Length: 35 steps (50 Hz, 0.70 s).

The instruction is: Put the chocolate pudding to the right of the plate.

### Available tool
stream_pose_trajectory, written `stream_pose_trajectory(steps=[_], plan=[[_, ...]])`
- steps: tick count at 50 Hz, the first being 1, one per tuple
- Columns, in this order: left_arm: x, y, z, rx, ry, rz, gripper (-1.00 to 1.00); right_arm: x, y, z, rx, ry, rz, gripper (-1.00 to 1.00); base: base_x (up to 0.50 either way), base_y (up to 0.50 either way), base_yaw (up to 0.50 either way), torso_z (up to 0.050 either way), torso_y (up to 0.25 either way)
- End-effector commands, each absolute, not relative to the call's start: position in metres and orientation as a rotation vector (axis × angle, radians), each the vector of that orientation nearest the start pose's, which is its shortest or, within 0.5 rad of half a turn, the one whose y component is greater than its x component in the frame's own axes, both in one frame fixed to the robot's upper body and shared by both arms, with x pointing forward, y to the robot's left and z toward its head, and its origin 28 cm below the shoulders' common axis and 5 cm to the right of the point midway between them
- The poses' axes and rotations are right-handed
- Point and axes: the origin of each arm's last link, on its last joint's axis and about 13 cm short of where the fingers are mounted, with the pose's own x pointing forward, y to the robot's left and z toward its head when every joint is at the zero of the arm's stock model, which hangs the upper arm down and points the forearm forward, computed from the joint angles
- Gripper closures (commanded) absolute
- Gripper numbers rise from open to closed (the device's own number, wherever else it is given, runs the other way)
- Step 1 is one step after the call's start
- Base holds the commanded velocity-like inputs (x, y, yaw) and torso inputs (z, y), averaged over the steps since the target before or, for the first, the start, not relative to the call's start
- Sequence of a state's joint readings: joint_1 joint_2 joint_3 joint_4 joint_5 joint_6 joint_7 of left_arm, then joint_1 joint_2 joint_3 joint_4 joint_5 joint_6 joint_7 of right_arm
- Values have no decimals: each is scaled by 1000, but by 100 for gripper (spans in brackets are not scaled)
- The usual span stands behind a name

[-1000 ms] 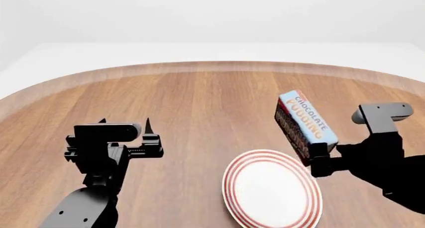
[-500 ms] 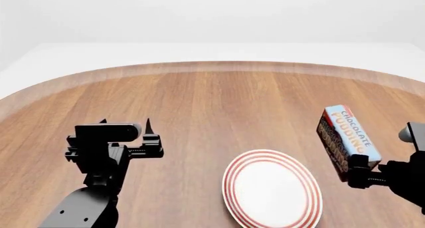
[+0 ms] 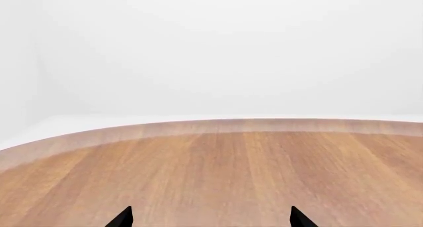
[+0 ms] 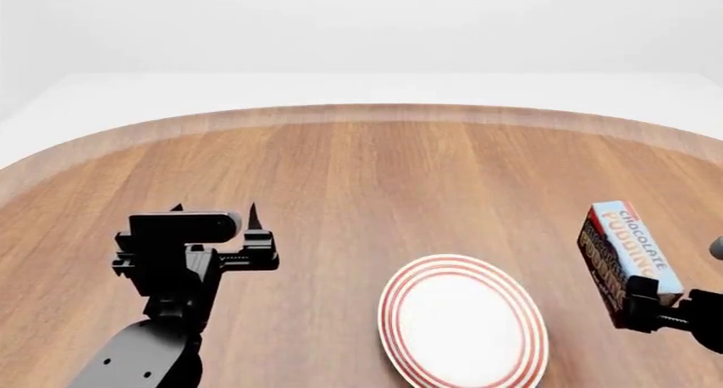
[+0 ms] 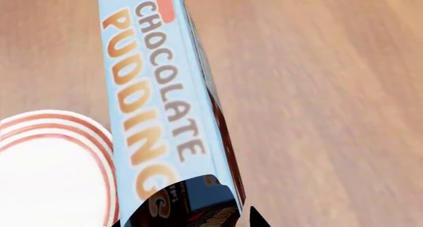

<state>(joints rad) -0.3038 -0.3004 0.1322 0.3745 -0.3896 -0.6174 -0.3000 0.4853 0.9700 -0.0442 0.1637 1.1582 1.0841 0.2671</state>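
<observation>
The chocolate pudding is clamped at its lower end by the right end effector, tilted and seemingly held above the surface, just right of the plate. This looks like the placing step: next, lower it and release. The left end effector hovers spread and empty.

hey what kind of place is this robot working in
Likely a bare simulated tabletop test scene: a round wooden table against blank white surroundings, holding only a red-ringed plate, with a chocolate pudding carton in the right gripper.
</observation>
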Motion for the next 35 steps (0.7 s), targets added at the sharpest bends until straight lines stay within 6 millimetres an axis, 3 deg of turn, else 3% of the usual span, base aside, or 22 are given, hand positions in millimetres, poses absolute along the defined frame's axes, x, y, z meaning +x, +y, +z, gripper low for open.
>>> stream_pose_trajectory(steps=[1,22,35], plan=[[252,227,119,10,3,27,-100,233,-314,136,133,766,-251,100,0,0,0,0,0],[251,227,120,11,0,28,-100,237,-322,99,157,842,-313,100,0,0,0,0,0],[251,227,120,10,1,27,-100,237,-323,88,162,865,-328,100,0,0,0,0,0]])
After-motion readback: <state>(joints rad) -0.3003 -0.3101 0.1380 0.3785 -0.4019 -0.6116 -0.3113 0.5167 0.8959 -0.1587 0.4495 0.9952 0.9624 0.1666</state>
